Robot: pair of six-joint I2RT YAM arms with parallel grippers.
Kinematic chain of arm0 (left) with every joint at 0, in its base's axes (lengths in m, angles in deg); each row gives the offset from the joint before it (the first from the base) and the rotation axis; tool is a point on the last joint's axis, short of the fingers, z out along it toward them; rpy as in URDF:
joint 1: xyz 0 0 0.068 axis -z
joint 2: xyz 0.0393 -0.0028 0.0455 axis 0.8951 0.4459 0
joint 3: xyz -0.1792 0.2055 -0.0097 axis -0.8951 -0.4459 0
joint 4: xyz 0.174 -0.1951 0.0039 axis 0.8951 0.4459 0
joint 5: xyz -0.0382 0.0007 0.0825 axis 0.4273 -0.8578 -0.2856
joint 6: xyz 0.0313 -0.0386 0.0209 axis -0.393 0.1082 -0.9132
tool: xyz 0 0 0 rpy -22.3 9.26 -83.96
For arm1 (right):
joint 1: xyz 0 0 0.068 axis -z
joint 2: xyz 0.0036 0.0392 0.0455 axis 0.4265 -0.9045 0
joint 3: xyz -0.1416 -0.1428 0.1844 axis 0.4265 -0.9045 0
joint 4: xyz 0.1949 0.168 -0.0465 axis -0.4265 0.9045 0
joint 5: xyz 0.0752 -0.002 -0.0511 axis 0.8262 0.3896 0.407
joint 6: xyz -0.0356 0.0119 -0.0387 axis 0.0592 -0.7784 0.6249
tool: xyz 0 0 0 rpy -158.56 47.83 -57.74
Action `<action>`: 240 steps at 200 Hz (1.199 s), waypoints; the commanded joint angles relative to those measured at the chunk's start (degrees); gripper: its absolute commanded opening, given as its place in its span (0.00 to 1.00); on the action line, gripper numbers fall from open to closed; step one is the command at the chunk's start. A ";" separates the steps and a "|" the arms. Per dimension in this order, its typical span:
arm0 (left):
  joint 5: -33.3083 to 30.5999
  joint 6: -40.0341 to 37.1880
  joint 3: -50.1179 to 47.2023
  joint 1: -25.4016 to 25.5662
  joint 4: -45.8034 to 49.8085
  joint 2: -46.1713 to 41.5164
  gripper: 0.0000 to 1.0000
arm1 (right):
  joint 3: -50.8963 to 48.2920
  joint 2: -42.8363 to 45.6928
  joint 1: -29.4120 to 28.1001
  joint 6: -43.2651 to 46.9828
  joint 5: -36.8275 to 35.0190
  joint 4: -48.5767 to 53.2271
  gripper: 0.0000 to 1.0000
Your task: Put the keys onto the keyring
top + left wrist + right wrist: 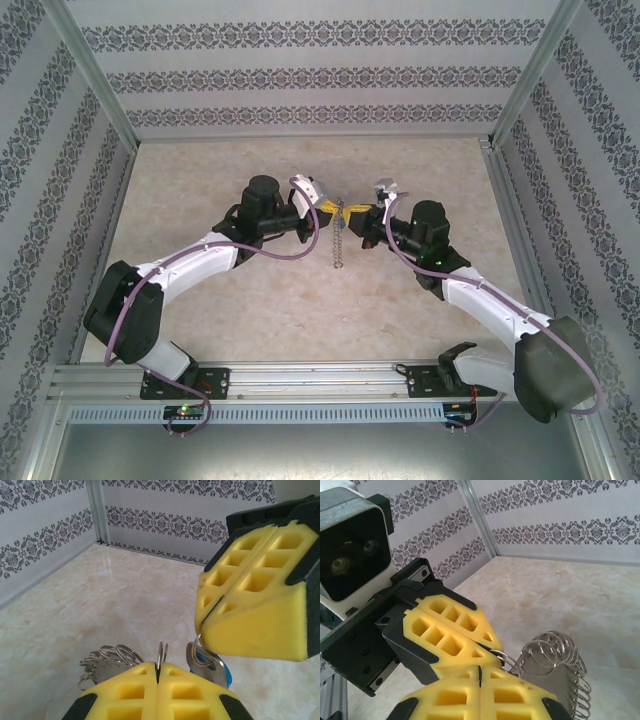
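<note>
My two grippers meet tip to tip above the middle of the table. The left gripper (333, 210) (158, 672) is shut on one split ring (160, 654) of the keyring (337, 245), whose other rings and metal tag (105, 664) (555, 655) hang limp below it. The right gripper (358, 212) (480, 672) is shut on a thin wire ring, and the key (213, 671), silver with a blue head, hangs from that ring a little to the right of the left gripper's ring. In the right wrist view the key is hidden.
The marbled beige table (230, 180) has patterned walls on three sides, with metal posts (97, 510) in the corners. An aluminium rail (300, 378) at the near edge carries both arm bases.
</note>
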 commanded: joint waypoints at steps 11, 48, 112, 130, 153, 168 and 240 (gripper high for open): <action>0.80 -1.90 2.15 1.25 0.09 -2.31 0.00 | 2.12 -0.43 -1.04 1.31 -0.02 -1.17 0.00; 0.53 -2.08 2.14 1.59 0.10 -2.62 0.00 | 2.69 -0.87 -1.48 1.72 -0.31 -0.40 0.00; -0.57 -2.26 1.73 1.83 0.29 -3.90 0.00 | 1.88 -1.62 -1.02 4.01 -2.74 1.30 0.00; -0.78 -2.07 1.44 1.87 -0.20 -4.33 0.00 | 1.33 -1.97 -0.46 4.18 -3.19 1.09 0.00; -0.67 -1.87 1.20 1.96 -0.70 -4.66 0.00 | 0.84 -2.36 0.44 4.06 -3.25 0.72 0.00; -0.70 -1.83 1.00 1.96 -1.04 -4.76 0.00 | 0.80 -2.54 1.12 3.92 -3.01 0.61 0.00; -1.80 -1.42 -0.13 1.96 -3.84 -4.86 0.00 | 0.78 -2.76 3.15 2.44 1.79 0.61 0.00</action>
